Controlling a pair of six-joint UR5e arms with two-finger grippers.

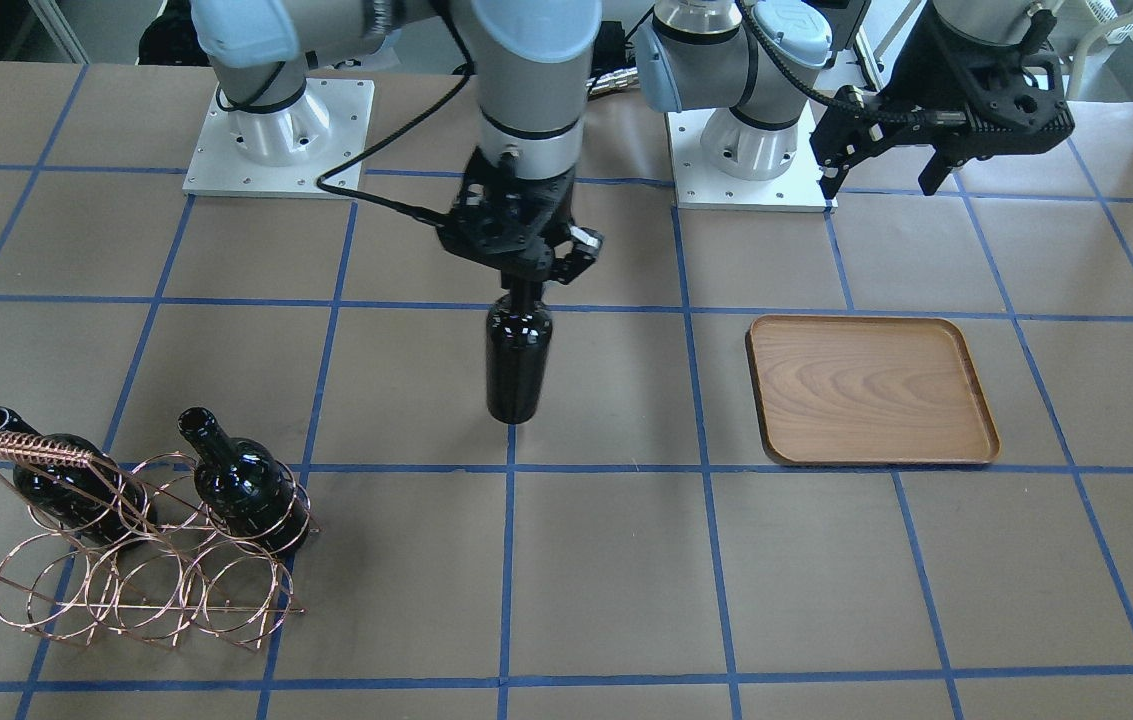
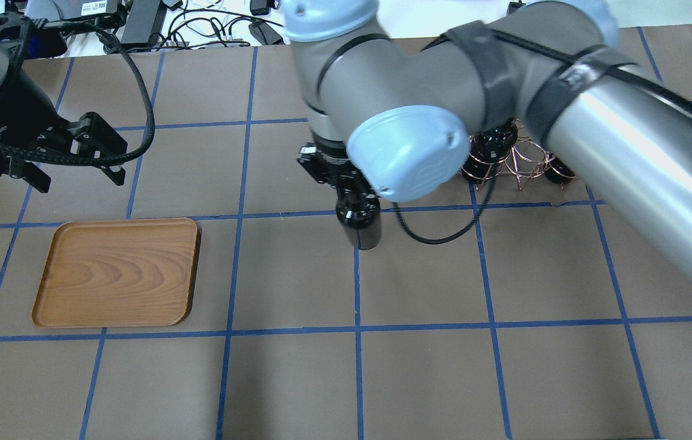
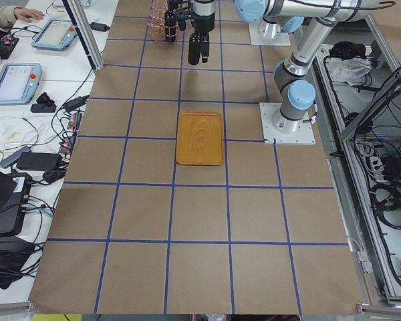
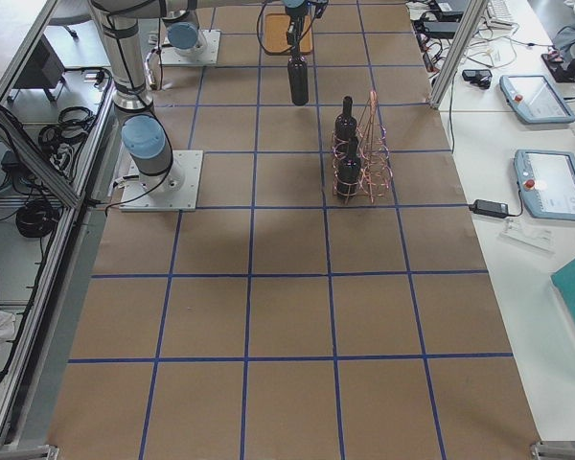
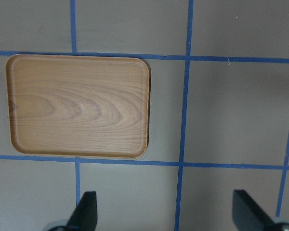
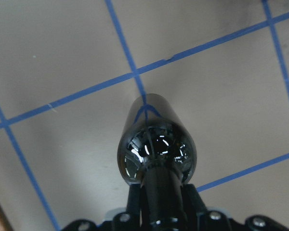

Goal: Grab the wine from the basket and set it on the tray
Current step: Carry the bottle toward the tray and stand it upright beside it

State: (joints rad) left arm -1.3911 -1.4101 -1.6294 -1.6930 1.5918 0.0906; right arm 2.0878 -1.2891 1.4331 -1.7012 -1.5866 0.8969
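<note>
My right gripper (image 1: 526, 283) is shut on the neck of a black wine bottle (image 1: 518, 360) and holds it upright, hanging above the middle of the table. The right wrist view shows the bottle (image 6: 156, 144) from above, its neck between the fingers. The copper wire basket (image 1: 141, 560) stands off to the side with two more black bottles (image 1: 56, 470) (image 1: 241, 480) in it. The wooden tray (image 1: 871, 390) lies bare on the other side. My left gripper (image 2: 80, 180) is open and empty, just beyond the tray (image 2: 116, 272). The left wrist view looks down on the tray (image 5: 79, 106).
The table is brown paper with a blue tape grid. Both arm bases (image 1: 276, 150) (image 1: 751, 160) sit at the robot's edge. Cables and devices lie beyond the far edge (image 2: 138, 18). The right arm's elbow (image 2: 407, 153) partly hides the basket (image 2: 517, 162) in the overhead view.
</note>
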